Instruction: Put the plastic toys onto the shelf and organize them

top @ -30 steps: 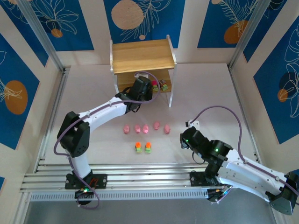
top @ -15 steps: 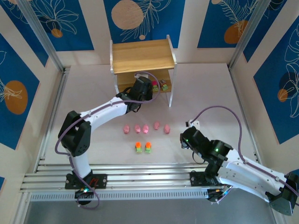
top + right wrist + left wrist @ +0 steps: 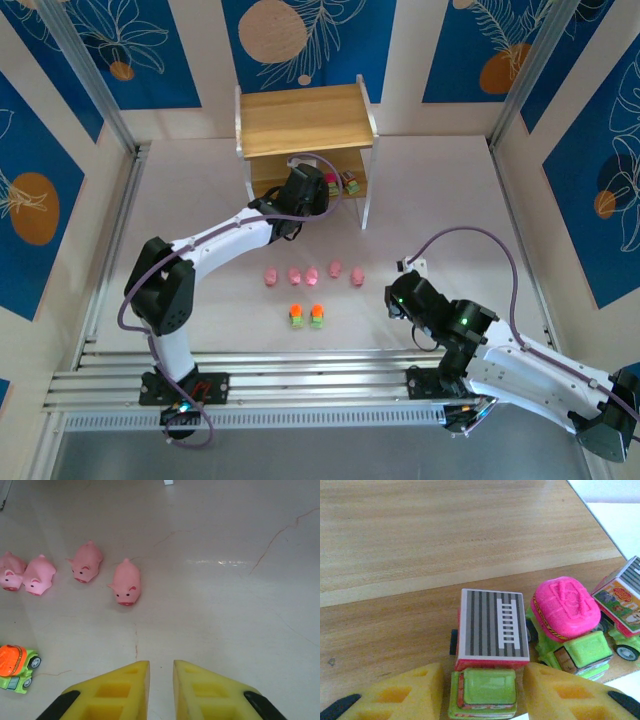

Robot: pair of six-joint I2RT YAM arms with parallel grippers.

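Where shelf (image 3: 305,118) opens, three trucks (image 3: 566,607) sit.

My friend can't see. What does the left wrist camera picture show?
A grey truck sits on the wooden shelf between the open yellow fingers of the left gripper. To its right stand a pink truck and a third truck, cut off by the picture's edge.

table (image 3: 440,190): shelf (image 3: 305,120), 5 pink pigs (image 3: 313,272) in row, 2 orange-top trucks (image 3: 307,316); lwr board (image 3: 395,625): 3 trucks (image 3: 493,630).
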